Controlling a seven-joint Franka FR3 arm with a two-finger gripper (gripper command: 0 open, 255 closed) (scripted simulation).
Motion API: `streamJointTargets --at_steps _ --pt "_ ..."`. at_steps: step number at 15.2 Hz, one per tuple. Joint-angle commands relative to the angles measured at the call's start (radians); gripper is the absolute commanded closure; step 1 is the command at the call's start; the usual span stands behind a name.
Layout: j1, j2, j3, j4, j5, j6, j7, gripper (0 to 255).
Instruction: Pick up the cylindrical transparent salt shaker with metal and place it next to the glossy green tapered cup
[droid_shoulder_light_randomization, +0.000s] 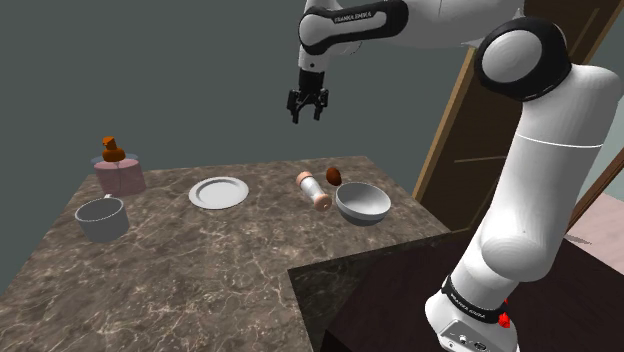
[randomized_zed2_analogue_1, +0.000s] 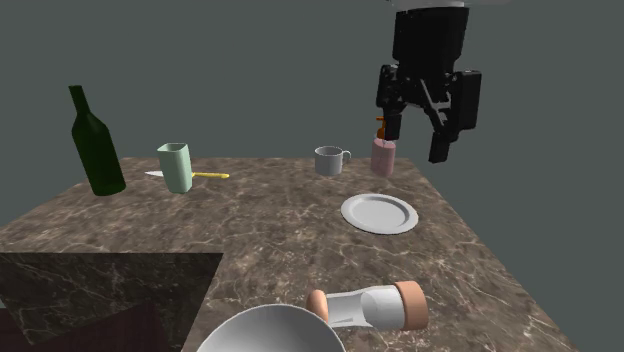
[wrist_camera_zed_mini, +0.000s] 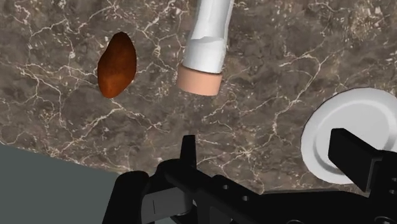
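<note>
Gripper is spread wide and empty, high over the table, upper centre of the shoulder view. Salt shaker lies on its side at centre right, just beside the bowl. In the wrist view its far end is cut off. Green cup stands left of centre in the second exterior view, well apart, with open marble between.

Marbled table bears plate, bowl, mug, cup, bottle; shaker lies sideways.
</note>
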Motion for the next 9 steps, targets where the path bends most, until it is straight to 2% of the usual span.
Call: streamJointTargets --at_steps 1,9 --pt "0.0 -0.008 -0.003 -0.071 -0.005 0.06 0.021 0" --pt "0.003 0.0 -0.014 -0.324 -0.021 0.3 0.108 0"
